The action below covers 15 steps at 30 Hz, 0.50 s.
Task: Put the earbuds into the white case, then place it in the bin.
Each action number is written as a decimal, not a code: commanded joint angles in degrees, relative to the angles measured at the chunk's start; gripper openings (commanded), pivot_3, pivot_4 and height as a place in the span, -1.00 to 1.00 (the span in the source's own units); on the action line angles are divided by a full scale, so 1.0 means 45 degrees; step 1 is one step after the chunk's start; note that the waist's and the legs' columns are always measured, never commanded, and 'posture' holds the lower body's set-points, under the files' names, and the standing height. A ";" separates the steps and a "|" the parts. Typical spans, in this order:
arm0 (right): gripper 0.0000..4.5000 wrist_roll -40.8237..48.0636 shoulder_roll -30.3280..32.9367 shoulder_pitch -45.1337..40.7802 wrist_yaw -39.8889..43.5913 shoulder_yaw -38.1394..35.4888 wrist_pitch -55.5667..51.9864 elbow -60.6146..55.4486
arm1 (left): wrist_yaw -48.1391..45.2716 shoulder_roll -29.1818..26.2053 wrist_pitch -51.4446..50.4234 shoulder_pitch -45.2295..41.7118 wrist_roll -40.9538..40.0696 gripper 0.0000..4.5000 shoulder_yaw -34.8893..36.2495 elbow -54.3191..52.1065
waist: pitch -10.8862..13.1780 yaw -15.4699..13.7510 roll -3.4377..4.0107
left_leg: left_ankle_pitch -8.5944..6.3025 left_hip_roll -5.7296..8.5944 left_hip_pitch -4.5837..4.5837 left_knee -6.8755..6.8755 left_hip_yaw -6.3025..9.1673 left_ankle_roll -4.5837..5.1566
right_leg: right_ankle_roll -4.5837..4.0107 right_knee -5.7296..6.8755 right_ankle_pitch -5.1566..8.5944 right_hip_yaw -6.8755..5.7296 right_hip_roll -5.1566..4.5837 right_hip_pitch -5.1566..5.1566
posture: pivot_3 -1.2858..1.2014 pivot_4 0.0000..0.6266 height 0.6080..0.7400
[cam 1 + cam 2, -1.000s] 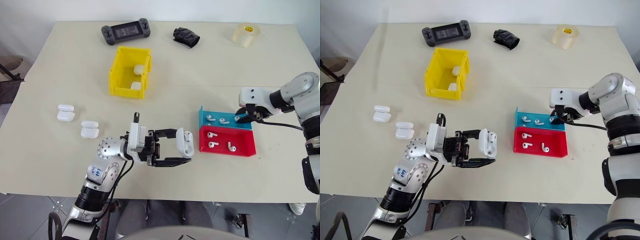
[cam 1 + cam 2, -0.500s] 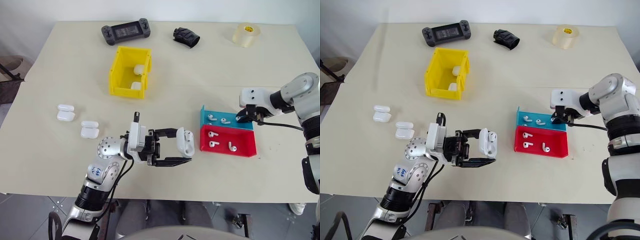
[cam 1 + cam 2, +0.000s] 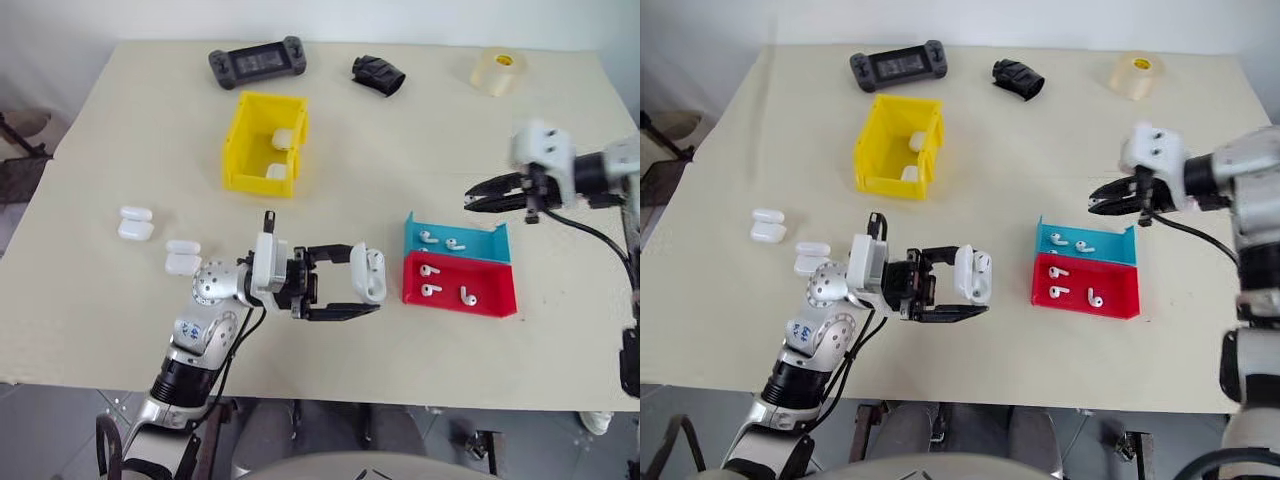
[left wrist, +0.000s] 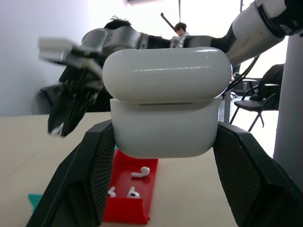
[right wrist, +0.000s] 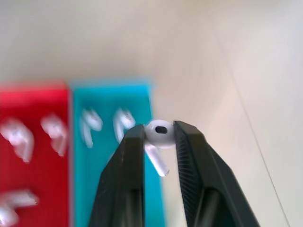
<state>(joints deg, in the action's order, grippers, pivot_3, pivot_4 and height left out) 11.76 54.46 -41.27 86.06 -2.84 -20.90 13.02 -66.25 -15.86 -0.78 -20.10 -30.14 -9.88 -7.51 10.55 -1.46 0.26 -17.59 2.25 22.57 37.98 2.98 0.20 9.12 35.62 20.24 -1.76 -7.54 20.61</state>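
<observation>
White earbud (image 5: 160, 130) between right gripper (image 5: 159, 142) fingers, wrist view.

A cream bench (image 3: 120, 330) is standing before a pale wall (image 3: 330, 18). Grey floor tiles (image 3: 50, 430) are showing below its near edge. In the left wrist view, black chairs (image 4: 265, 101) are standing behind and bright light is washing out the far wall.

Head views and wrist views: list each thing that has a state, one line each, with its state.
White case: lid open, clamped in left gripper.
Earbud: pinched in right gripper, lifted above blue tray.
Blue tray: three earbuds inside.
Red tray: three earbuds inside.
Yellow bin: two white cases inside.
</observation>
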 commanded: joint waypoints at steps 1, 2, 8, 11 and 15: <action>-0.77 0.3328 -0.0178 0.2352 -0.0676 -0.2955 -0.2729 -0.3888 | -0.0080 0.0253 0.0082 -0.0377 -0.0323 0.23 0.0139 0.0102 | 0.0000 -0.0085 0.0000 | 0.0000 0.0006 0.0013 0.0005 0.0007 0.0001 | 0.0004 -0.0002 -0.0002 -0.0005 -0.0004 0.0002 | 0.03 -0.52 1.00; -0.77 0.4087 -0.0355 0.2986 -0.1064 -0.3591 -0.3377 -0.4716 | -0.0082 0.0308 0.0069 -0.0473 -0.0338 0.23 0.0164 0.0190 | 0.0001 -0.0115 -0.0002 | 0.0001 0.0006 0.0031 0.0020 0.0036 0.0000 | 0.0004 -0.0007 -0.0002 -0.0034 -0.0005 0.0000 | 0.03 -0.52 1.00; -0.77 1.0303 -0.4669 0.6103 -0.7429 -0.6494 -0.5544 -1.0384 | -0.0430 0.0575 0.0003 -0.1355 -0.0456 0.23 0.0351 0.1005 | 0.0001 0.0011 -0.0008 | 0.0020 -0.0010 0.0036 0.0050 0.0073 -0.0020 | -0.0007 -0.0006 -0.0009 -0.0086 0.0009 -0.0013 | 0.03 -0.52 1.00; -0.77 1.1700 -0.5928 0.6871 -0.9831 -0.6096 -0.5206 -1.1996 | -0.0630 0.0665 0.0005 -0.1608 -0.0508 0.23 0.0395 0.1261 | -0.0005 0.0046 0.0015 | 0.0033 0.0002 0.0032 0.0035 0.0063 -0.0027 | -0.0010 0.0041 -0.0010 -0.0077 0.0003 -0.0002 | 0.03 -0.52 1.00; -0.77 1.3174 -0.7189 0.7533 -1.2292 -0.5192 -0.4405 -1.3220 | -0.0767 0.0889 0.0104 -0.1875 -0.0729 0.23 0.0589 0.1546 | -0.0004 0.0028 0.0012 | 0.0036 0.0005 0.0026 0.0031 0.0076 -0.0021 | -0.0010 0.0052 -0.0010 -0.0072 0.0006 -0.0005 | 0.03 -0.52 1.00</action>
<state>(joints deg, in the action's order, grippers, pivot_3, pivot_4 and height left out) 67.54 23.17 -7.76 35.09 -27.19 -43.06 -43.22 -69.27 -12.41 -0.99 -27.32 -31.52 -8.48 -0.21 10.53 -1.34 0.31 -17.42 2.28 22.68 38.12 3.33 0.11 9.07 35.85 20.19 -2.08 -7.51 20.59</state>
